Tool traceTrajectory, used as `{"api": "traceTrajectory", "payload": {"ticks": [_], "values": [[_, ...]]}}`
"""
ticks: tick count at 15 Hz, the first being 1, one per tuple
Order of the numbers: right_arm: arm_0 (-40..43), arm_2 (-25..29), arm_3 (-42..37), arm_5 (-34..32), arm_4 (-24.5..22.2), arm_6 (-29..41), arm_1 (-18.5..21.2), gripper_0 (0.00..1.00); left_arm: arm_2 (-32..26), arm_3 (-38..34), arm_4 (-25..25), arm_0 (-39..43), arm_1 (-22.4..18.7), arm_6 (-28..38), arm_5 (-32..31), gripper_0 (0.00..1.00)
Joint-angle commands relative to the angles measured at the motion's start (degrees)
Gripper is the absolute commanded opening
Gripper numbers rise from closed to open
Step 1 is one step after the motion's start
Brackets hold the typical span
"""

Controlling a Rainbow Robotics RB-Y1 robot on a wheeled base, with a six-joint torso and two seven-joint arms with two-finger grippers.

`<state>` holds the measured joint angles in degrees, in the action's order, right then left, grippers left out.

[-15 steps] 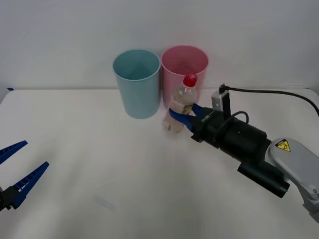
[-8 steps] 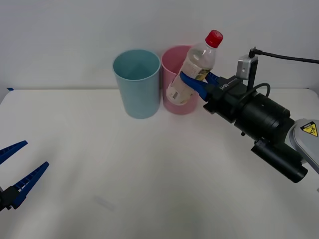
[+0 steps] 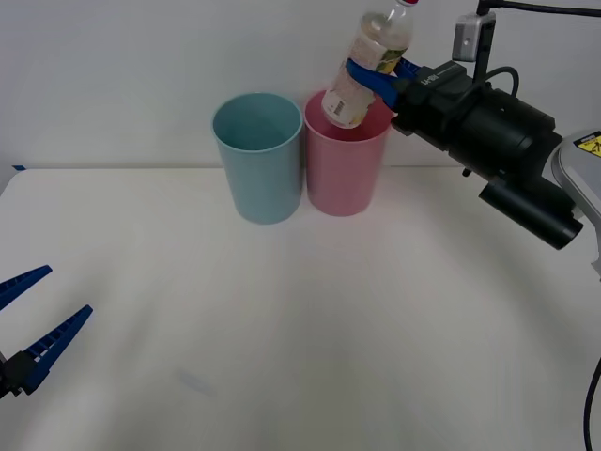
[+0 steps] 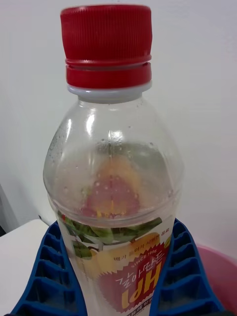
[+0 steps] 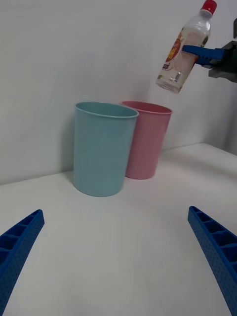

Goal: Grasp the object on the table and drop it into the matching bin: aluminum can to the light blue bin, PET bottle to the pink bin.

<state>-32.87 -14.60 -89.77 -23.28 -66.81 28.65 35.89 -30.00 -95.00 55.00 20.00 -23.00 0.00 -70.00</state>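
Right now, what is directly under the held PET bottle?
The pink bin sits below the PET bottle, which the right gripper clamps tilted over its rim. The bin's inside bottom is hidden.

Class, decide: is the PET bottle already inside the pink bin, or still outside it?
Outside. The right gripper holds the PET bottle tilted in the air, cap up, its base above the pink bin rim, as the left wrist view confirms.

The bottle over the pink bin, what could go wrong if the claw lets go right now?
1. The PET bottle hangs tilted in the right claw, base over the pink bin's rim area; released, it may clip the rim and bounce out.
2. The light blue bin stands right beside the pink one, so a deflected bottle could land in the wrong bin.
3. A rim strike might tip the pink bin.

The left claw waits open, well above the table.
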Motion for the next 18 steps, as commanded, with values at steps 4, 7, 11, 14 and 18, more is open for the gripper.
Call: {"api": "traceTrajectory", "payload": {"ticks": [4,7,11,14,18], "values": [[-10.8,-0.4,16.0,-3.5,-2.0,-2.7,-2.2,0.00,0.0,0.0,0.0,0.0,0.0,0.0,0.0,1.00],[-13.5,-0.9,21.2,-3.6,-3.8,-3.9,-3.6,0.00,0.0,0.0,0.0,0.0,0.0,0.0,0.0,1.00],[-14.0,-1.4,21.7,-3.6,-3.8,-4.2,-3.7,0.31,0.0,0.0,0.0,0.0,0.0,0.0,0.0,1.00],[-14.0,-1.5,21.6,-4.0,-3.4,-4.8,-3.7,1.00,0.0,0.0,0.0,0.0,0.0,0.0,0.0,1.00],[-13.1,-1.4,20.2,-4.6,-2.1,-5.4,-3.7,1.00,0.0,0.0,0.0,0.0,0.0,0.0,0.0,1.00]]}}
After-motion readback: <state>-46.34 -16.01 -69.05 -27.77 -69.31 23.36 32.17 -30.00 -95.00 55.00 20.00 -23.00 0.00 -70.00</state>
